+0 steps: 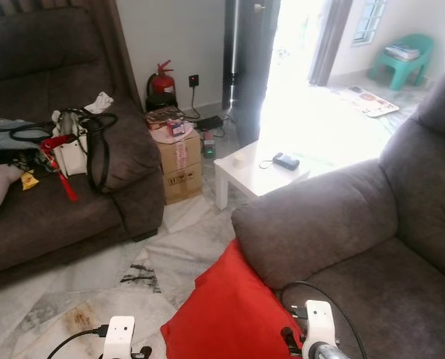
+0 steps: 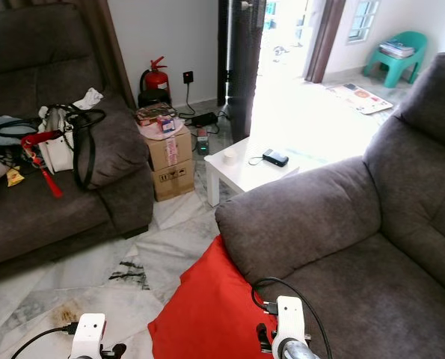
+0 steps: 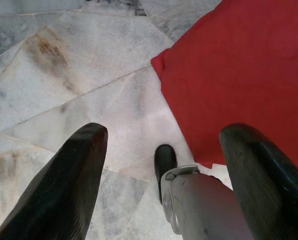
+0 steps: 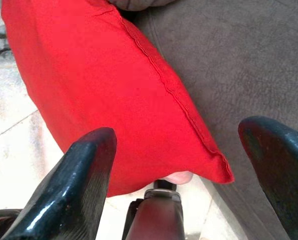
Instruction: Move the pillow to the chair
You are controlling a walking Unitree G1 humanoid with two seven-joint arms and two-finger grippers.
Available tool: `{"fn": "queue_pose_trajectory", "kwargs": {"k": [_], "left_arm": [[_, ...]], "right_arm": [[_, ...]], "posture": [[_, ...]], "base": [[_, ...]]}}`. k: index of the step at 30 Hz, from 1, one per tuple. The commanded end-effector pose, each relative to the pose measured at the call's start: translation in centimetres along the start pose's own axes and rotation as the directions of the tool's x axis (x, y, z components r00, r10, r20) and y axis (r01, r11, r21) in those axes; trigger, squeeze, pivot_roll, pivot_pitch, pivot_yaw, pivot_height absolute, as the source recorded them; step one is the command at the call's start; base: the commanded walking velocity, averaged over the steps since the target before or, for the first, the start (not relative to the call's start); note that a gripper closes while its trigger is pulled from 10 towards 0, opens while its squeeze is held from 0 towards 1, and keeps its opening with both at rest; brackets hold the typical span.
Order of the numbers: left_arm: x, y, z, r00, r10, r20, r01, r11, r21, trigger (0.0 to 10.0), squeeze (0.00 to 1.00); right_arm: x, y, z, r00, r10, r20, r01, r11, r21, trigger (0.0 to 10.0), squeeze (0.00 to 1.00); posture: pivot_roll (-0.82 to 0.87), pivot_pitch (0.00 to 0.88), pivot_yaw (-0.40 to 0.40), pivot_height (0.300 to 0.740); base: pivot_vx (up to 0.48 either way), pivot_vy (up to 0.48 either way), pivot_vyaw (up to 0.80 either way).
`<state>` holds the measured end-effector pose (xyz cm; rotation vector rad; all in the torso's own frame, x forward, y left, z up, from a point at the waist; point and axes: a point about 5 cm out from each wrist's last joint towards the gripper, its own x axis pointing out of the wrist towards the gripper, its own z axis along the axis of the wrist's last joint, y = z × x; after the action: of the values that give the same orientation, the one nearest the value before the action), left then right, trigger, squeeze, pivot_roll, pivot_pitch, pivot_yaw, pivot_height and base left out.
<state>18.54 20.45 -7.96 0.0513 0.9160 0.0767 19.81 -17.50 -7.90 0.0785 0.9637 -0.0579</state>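
Note:
A red pillow (image 1: 229, 310) stands on the marble floor and leans against the front of a grey armchair (image 1: 372, 224). Both arms hang low at the bottom of the eye views. My left gripper (image 3: 164, 132) is open over the floor tiles, with a corner of the red pillow (image 3: 239, 70) just beyond it. My right gripper (image 4: 181, 132) is open too, its fingers spread over the pillow's seamed edge (image 4: 98, 75) where it meets the grey armchair (image 4: 239, 60). Nothing sits between either pair of fingers.
A dark sofa (image 1: 50, 209) with bags stands to the left. Stacked cardboard boxes (image 1: 179, 161), a fire extinguisher (image 1: 161, 82) and a small white table (image 1: 256, 172) lie ahead. A teal plastic chair (image 1: 405, 60) stands to the right of the bright doorway. Marble floor (image 1: 95, 284) is open in front.

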Motion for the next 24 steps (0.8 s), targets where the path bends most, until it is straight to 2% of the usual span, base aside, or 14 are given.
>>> {"fn": "queue_pose_trajectory", "kwargs": {"k": [1, 3, 5, 6, 10, 12, 14, 15, 20, 22, 23, 24], "left_arm": [[0.0, 0.2, -0.1, 1.0, 0.011, -0.009, -0.011, 1.0, 0.015, 10.0, 0.0], [0.0, 0.2, -0.1, 1.0, 0.012, -0.009, -0.012, 1.0, 0.016, 10.0, 0.0], [0.0, 0.3, -0.1, 1.0, 0.021, 0.0, -0.021, 1.0, 0.023, 10.0, 0.0], [-0.1, 0.3, 0.0, 0.999, 0.033, 0.021, -0.033, 0.999, 0.013, 10.0, 0.0], [-0.2, 0.6, 0.3, 0.994, 0.083, 0.075, -0.083, 0.997, -0.01, 10.0, 0.0], [-0.5, 1.0, 0.7, 0.968, 0.184, 0.168, -0.173, 0.982, -0.08, 10.0, 0.0], [-0.6, 1.1, 1.0, 0.954, 0.218, 0.207, -0.205, 0.975, -0.079, 10.0, 0.0], [-0.8, 1.2, 1.4, 0.936, 0.236, 0.261, -0.219, 0.971, -0.09, 10.0, 0.0], [-1.1, 1.4, 1.9, 0.905, 0.275, 0.324, -0.25, 0.961, -0.117, 10.0, 0.0], [-1.2, 2.4, 3.6, 0.88, 0.267, 0.393, -0.224, 0.963, -0.151, 10.0, 0.0], [-1.5, 3.5, 5.5, 0.844, 0.276, 0.46, -0.228, 0.961, -0.159, 10.0, 0.0], [-2.1, 4.9, 7.8, 0.782, 0.292, 0.551, -0.256, 0.956, -0.143, 10.0, 0.0]], "right_arm": [[0.0, 0.0, 0.2, 1.0, -0.007, 0.008, 0.007, 1.0, 0.009, 10.0, 0.0], [0.0, 0.0, 0.2, 1.0, -0.008, 0.008, 0.008, 1.0, 0.01, 10.0, 0.0], [0.0, 0.0, 0.2, 1.0, -0.013, 0.014, 0.013, 0.999, 0.05, 10.0, 0.0], [0.0, 0.1, 0.2, 0.999, -0.018, 0.034, 0.015, 0.996, 0.089, 10.0, 0.0], [-0.1, 0.2, 0.5, 0.996, -0.007, 0.087, -0.004, 0.993, 0.121, 10.0, 0.0], [-0.1, 0.2, 1.0, 0.989, 0.005, 0.15, -0.023, 0.993, 0.12, 10.0, 0.0], [-0.2, 0.2, 1.2, 0.985, 0.005, 0.172, -0.025, 0.993, 0.113, 10.0, 0.0], [-0.2, 0.2, 1.5, 0.979, 0.005, 0.205, -0.028, 0.994, 0.108, 10.0, 0.0], [-0.4, 0.2, 2.1, 0.965, 0.011, 0.261, -0.036, 0.995, 0.09, 10.0, 0.0], [-0.4, 0.2, 2.3, 0.958, 0.008, 0.288, -0.04, 0.994, 0.105, 10.0, 0.0], [-0.5, 0.2, 2.3, 0.956, 0.007, 0.294, -0.04, 0.993, 0.109, 10.0, 0.0], [-0.5, 0.2, 2.5, 0.952, 0.005, 0.308, -0.041, 0.993, 0.109, 10.0, 0.0]], "posture": [[0.04, 0.0, -0.002, 0.74], [0.04, 0.0, -0.002, 0.74], [0.04, 0.0, -0.001, 0.74], [0.04, 0.0, -0.001, 0.74], [0.04, 0.0, 0.002, 0.74], [0.04, 0.003, 0.003, 0.74], [0.04, 0.003, 0.003, 0.74], [0.04, 0.003, 0.003, 0.74], [0.05, 0.0, 0.002, 0.74], [0.05, 0.0, 0.004, 0.74], [0.04, 0.0, 0.007, 0.74], [0.04, 0.0, 0.007, 0.74]], "base": [[0.0, 0.0, 0.0], [0.0, 0.0, 0.0], [0.0, 0.0, 0.0], [0.0, 0.0, 0.0], [0.0, 0.0, 0.0], [0.0, 0.0, 0.0], [0.0, 0.0, 0.0], [0.0, 0.0, 0.0], [0.0, 0.0, 0.0], [0.0, 0.0, 0.0], [0.0, 0.0, 0.0], [0.0, 0.0, 0.0]]}}
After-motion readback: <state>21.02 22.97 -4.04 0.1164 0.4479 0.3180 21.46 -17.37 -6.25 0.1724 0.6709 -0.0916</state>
